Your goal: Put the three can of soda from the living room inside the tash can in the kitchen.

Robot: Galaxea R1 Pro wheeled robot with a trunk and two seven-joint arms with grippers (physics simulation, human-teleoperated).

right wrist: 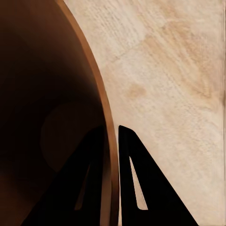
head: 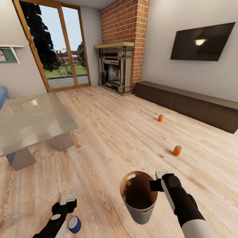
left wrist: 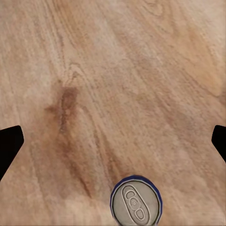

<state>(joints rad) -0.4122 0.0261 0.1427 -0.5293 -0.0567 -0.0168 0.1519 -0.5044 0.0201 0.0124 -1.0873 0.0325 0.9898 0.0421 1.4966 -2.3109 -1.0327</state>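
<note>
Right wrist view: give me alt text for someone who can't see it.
The right claw is shut on the rim of the trash can, one dark finger inside the wall and the other outside. The bin's dark brown interior lies to one side of the rim, and light wood floor lies to the other.

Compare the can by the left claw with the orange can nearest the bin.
The blue can has a blue wall; the orange can is orange. The blue one sits beside the left claw, the orange one stands farther off, past the bin. Both stand upright on the floor with grey tops.
</note>
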